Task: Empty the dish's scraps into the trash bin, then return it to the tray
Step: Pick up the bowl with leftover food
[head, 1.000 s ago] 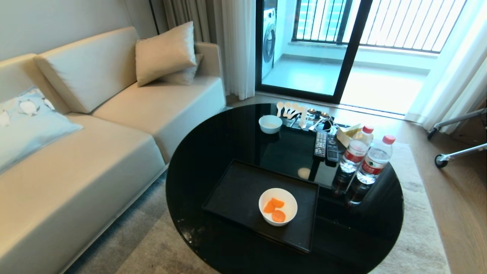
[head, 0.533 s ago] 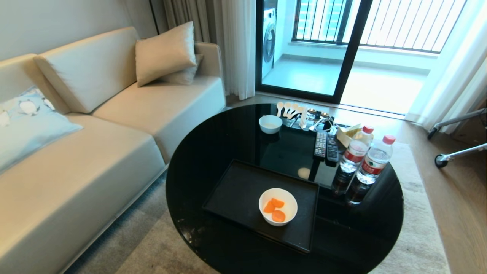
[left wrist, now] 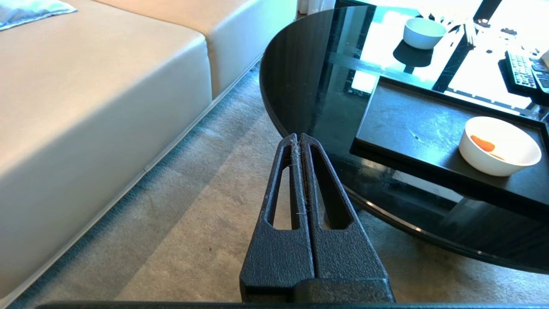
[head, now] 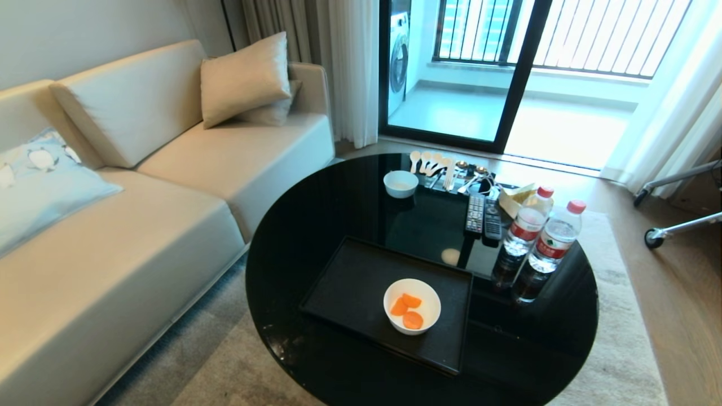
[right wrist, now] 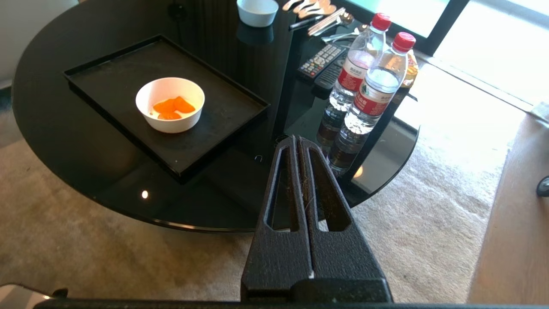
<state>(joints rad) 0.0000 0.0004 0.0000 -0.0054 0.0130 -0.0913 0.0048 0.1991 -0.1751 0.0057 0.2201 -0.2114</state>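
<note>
The dish (head: 412, 306), a white bowl, sits on the near right part of the black tray (head: 350, 287) on the round black table. Three orange carrot slices, the scraps (head: 407, 310), lie inside it. The dish (right wrist: 170, 104) with its scraps (right wrist: 173, 107) also shows on the tray (right wrist: 223, 107) in the right wrist view, and the dish (left wrist: 499, 146) in the left wrist view. My right gripper (right wrist: 297, 138) is shut and empty, near the table's front edge. My left gripper (left wrist: 297, 136) is shut and empty, over the carpet beside the table. Neither arm shows in the head view. The trash bin is out of view.
A second white bowl (head: 400, 184), spoons (head: 431, 163), two remotes (head: 483, 217) and two water bottles (head: 541, 237) stand on the table's far and right parts. A beige sofa (head: 141, 214) runs along the left. A wheeled stand (head: 671, 225) sits at the right.
</note>
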